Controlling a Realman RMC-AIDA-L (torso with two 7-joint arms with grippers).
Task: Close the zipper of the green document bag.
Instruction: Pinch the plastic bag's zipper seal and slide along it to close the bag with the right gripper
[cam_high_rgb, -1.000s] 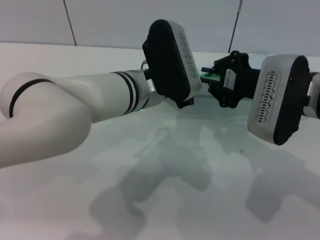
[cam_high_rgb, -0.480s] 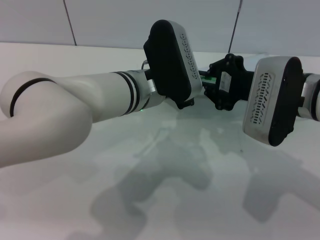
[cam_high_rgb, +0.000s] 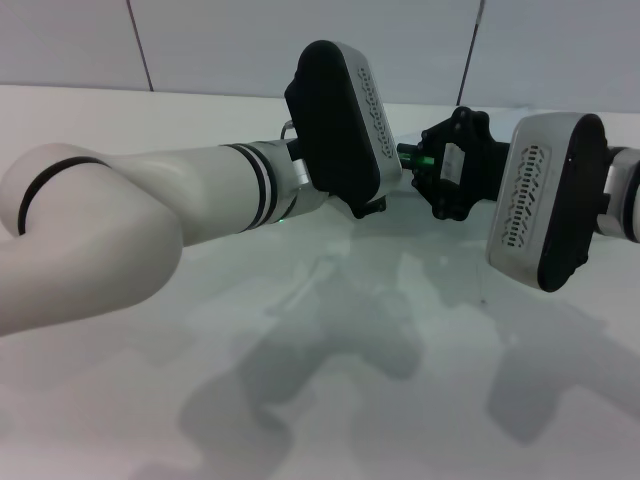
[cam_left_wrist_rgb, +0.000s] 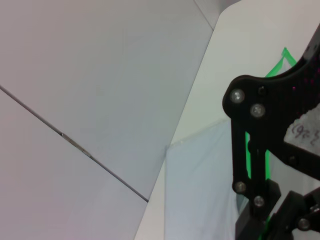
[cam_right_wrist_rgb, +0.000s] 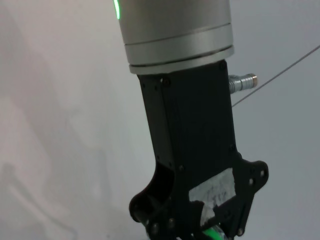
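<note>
From the head camera I see both arms reaching in over the white table (cam_high_rgb: 330, 330), meeting at its far side. My left arm (cam_high_rgb: 130, 220) sweeps across from the near left, and its wrist housing blocks most of what lies behind it. The left gripper (cam_high_rgb: 372, 207) shows only as a dark tip under that housing — I cannot tell whether its fingers are spread or closed.

The right gripper (cam_high_rgb: 428, 165) comes in from the right, its black linkage body pointing toward the left arm. A short piece of the zipper (cam_high_rgb: 412, 156) shows as a bright green strip at its tip, running roughly left to right above the far part of the table. The fingertips sit right at that strip, but I cannot make out from here whether they are pinched on it or only beside it.

The left wrist camera gives me the green document bag (cam_left_wrist_rgb: 200, 190) itself: a pale grey-blue sheet raised above the table, with its green zip edge (cam_left_wrist_rgb: 248, 150) along one long side and ending in a green corner. The black linkage of a gripper crosses directly over that edge, hiding part of it. The bag's long axis follows the zip line.

The right wrist camera shows mostly the other arm's gripper body — a scrap of green (cam_right_wrist_rgb: 217, 233) peeks out at its lower end.
</note>
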